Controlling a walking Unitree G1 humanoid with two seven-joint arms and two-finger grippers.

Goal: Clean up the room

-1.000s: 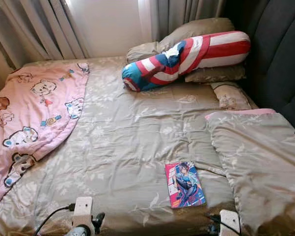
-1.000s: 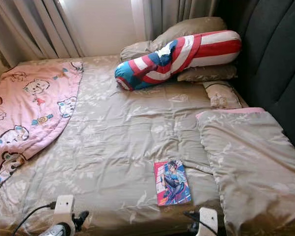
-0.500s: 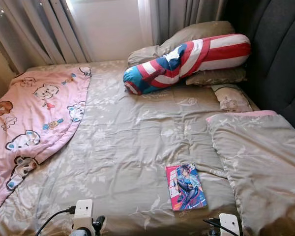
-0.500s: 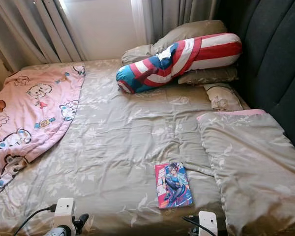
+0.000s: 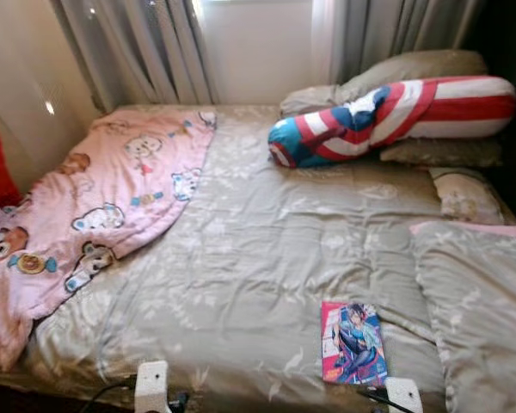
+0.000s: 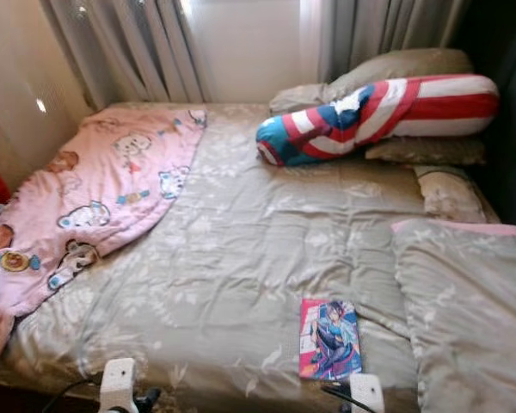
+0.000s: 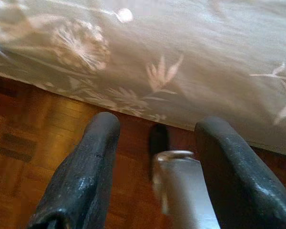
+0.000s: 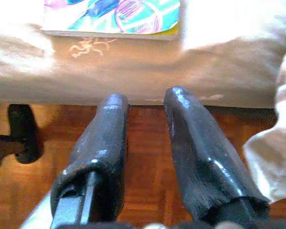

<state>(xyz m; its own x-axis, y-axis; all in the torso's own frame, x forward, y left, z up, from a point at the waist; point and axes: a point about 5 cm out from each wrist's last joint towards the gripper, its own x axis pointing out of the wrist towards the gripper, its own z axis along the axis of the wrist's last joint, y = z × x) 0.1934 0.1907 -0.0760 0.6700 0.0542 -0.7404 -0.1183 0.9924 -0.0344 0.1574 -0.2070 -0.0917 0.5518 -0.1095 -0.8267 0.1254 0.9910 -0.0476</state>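
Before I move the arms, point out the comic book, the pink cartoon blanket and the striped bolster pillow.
comic book (image 5: 353,342), left eye view, middle of its cover
pink cartoon blanket (image 5: 103,206), left eye view, middle of the spread part
striped bolster pillow (image 5: 396,118), left eye view, middle of its length

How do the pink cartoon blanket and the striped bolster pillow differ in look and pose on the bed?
The pink cartoon blanket is flat and rumpled, printed with animals, and spread over the bed's left side. The striped bolster pillow is a plump cylinder in red, white and blue that leans on the grey-brown pillows at the far right. The blanket spills past the bed's edge; the bolster lies wholly on it. Both rest on the leaf-patterned bedspread.
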